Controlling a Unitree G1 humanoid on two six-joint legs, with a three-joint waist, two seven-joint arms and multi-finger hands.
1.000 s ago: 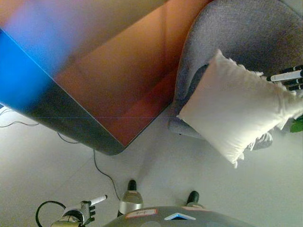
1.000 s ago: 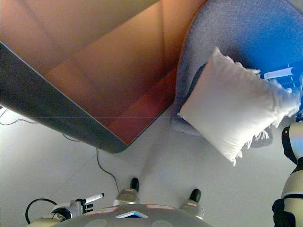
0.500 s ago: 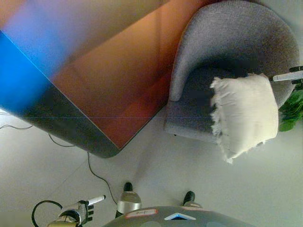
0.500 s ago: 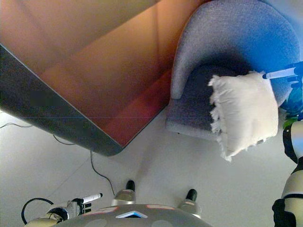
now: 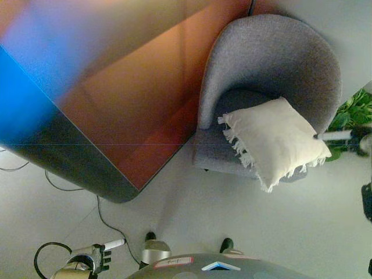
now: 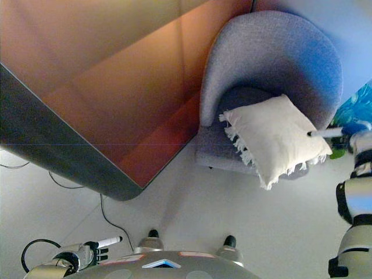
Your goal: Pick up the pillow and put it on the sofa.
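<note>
A cream pillow [image 5: 276, 139] with fringed edges lies tilted on the seat of the grey round-backed sofa chair [image 5: 273, 58]. Its lower corner hangs over the seat's front edge. My right hand [image 5: 349, 136] comes in from the right edge, and one straight black-tipped white finger touches the pillow's right corner [image 6: 311, 133]. The rest of that hand shows at the right edge, with its forearm below. My left hand [image 5: 93, 260] hangs idle at the lower left, far from the chair, with one black-tipped white finger held straight and nothing in it.
A large brown table [image 5: 128, 87] with a dark rounded edge fills the upper left, close to the chair's left side. A green plant [image 5: 354, 113] stands to the right of the chair. Pale floor [image 5: 232, 209] lies between me and the chair.
The pillow has gone from hanging in the air at the chair's front to lying on the seat. My right hand has opened at its right corner. The view has shifted a little.
</note>
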